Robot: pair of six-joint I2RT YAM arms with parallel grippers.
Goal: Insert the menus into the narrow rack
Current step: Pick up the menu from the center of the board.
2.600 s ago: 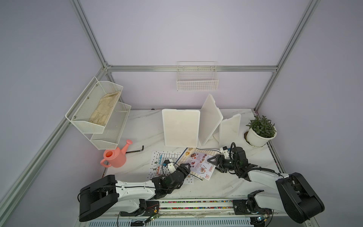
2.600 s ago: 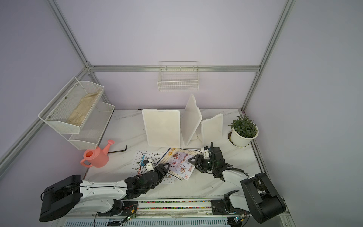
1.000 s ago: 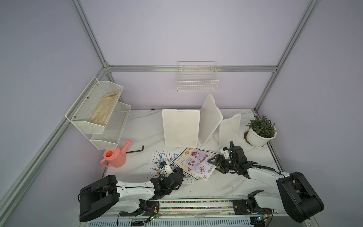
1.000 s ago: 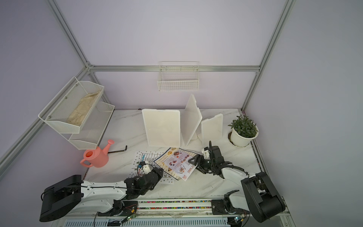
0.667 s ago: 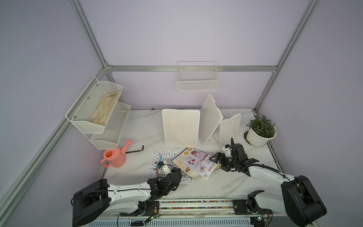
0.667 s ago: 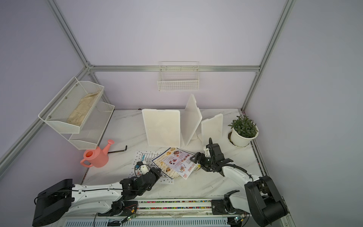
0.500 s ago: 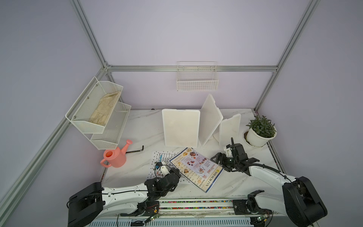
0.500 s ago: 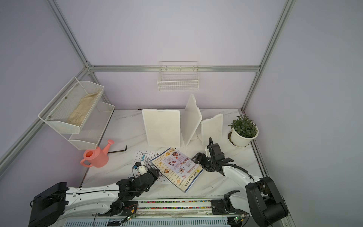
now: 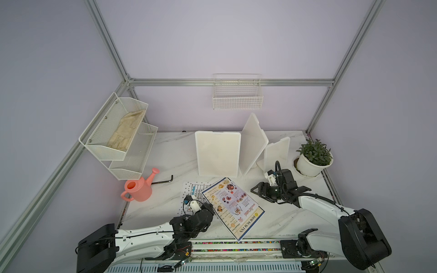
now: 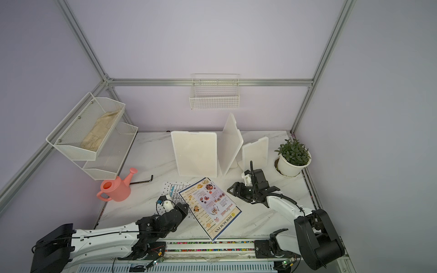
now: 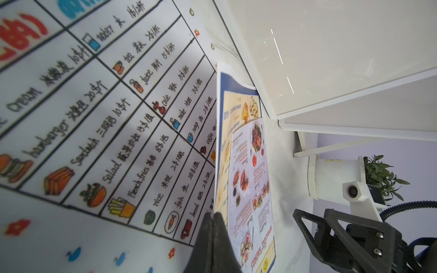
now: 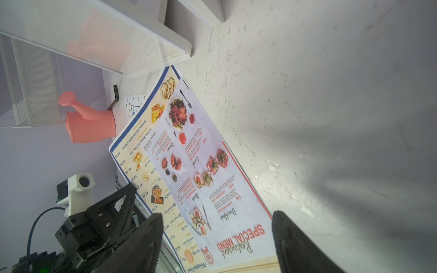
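A: Anything in the bins?
B: The mesh shelf (image 9: 111, 132), upper left, holds a tan cloth (image 9: 125, 133); the wire rack (image 9: 237, 99) looks bare.
A: The menus?
B: Blue-bordered menu (image 9: 233, 208) lies centre, leaflet (image 12: 208, 175) on top, grid sheet (image 9: 192, 191) beneath. Left gripper (image 11: 212, 218) is clamped on its edge; right gripper (image 12: 216, 221) gapes, holding nothing.

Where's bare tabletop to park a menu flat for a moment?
Bare marble lies between the wire shelf and the large white board, and in front of the right gripper. It's crowded around the overlapped menus and watering can.

Lilac walls (image 9: 236, 42), aluminium frame (image 9: 231, 82), marble tabletop (image 9: 175, 151)
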